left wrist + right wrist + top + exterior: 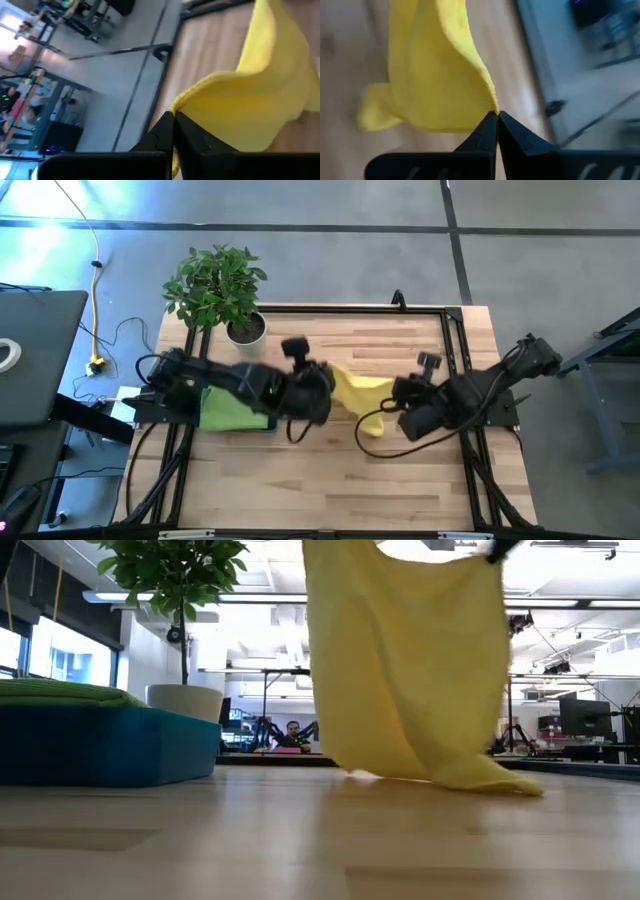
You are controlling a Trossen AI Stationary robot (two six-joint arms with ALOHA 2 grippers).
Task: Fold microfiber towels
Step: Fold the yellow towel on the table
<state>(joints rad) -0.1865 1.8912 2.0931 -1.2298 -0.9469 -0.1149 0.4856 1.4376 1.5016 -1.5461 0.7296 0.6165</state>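
A yellow microfiber towel [362, 395] hangs between my two grippers above the middle of the table, and its lower end [480, 778] lies on the wood. My left gripper [173, 116] is shut on one top corner, my right gripper [497, 115] on the other. A lime green towel [228, 408] lies folded on the dark teal tray [110, 745] at the table's left. My left gripper pinches a top corner [181, 100] of the yellow towel between its two fingertips, only the edge caught. The cloth hangs away below it. My right gripper pinches the other top corner [492, 106] between its fingertips. The towel droops between the two holds, its lowest fold on the table.
A potted plant [222, 290] stands at the table's far left corner, behind the tray. A black frame rail [455, 350] runs along the far and right edges. Bare wood [330, 480] lies in front of the grippers.
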